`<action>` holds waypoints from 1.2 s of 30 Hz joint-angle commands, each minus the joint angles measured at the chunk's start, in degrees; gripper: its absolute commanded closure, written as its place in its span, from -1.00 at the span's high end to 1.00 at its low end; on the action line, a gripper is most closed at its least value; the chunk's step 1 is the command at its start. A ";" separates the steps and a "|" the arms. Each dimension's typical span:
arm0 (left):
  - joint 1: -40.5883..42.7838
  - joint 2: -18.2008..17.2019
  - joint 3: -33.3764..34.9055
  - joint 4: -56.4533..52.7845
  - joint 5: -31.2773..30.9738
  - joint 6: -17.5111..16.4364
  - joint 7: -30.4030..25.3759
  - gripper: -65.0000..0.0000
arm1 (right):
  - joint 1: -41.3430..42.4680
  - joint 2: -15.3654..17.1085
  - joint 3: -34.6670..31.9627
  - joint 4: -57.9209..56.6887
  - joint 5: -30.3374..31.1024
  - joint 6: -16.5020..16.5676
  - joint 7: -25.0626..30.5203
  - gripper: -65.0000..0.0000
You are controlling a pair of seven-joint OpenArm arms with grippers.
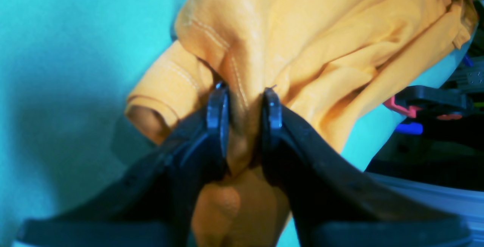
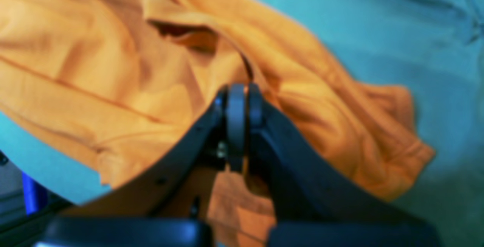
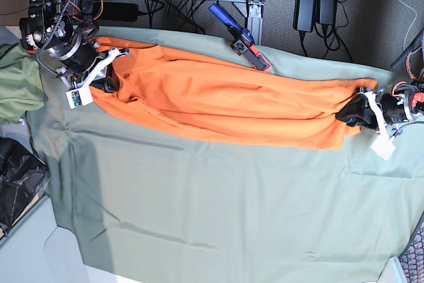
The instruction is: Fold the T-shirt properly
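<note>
Base view: with the left gripper (image 3: 350, 112) at frame right and right gripper (image 3: 106, 79) at upper left each pinching the T-shirt (image 3: 218, 101), over-stretching could slip it free.

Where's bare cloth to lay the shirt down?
Free: the pale green cloth below the stretched orange T-shirt. Crowded: the far edge, with a blue-and-red clamp and cables, and the olive garment beside the right gripper.

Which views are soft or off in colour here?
Right wrist: blurred throughout, T-shirt seams smeared, right gripper soft. Left wrist: left gripper fairly sharp, cloth cast turquoise. Base: sharpest, cloth sage green, dark shadow band near its left edge.
</note>
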 commanded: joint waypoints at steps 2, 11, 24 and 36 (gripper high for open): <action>0.20 -0.92 0.07 0.37 1.44 -0.25 1.77 -0.46 | 0.48 0.96 0.57 0.92 0.28 6.27 1.18 -1.00; 0.20 -0.46 0.07 0.37 1.88 -0.25 0.94 -0.46 | 0.79 -0.24 0.98 1.68 -1.53 6.25 3.32 0.28; 0.20 -0.48 0.07 0.37 2.69 -0.25 0.17 -0.46 | -0.37 0.55 21.29 5.49 -6.45 6.29 0.44 0.27; 0.17 -0.48 0.07 0.37 2.69 -0.25 -1.07 -0.46 | -7.82 8.13 21.66 1.77 -8.17 8.35 0.04 -0.61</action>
